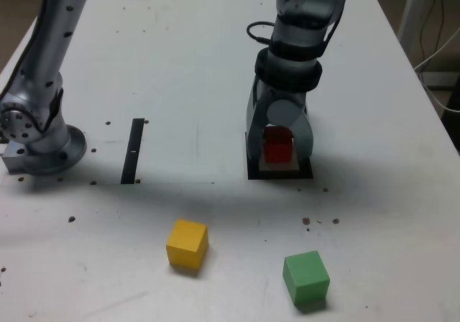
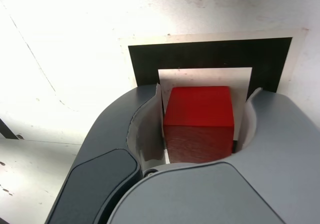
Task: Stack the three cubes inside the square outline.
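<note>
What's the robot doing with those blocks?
The gripper is down over the square outline with the red cube between its fingers, which are slightly apart from the cube's sides. The yellow cube and green cube sit loose on the table, nearer the camera, waiting their turn.

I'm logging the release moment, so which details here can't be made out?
- The outline's far edge: exterior view, behind the gripper.
</note>
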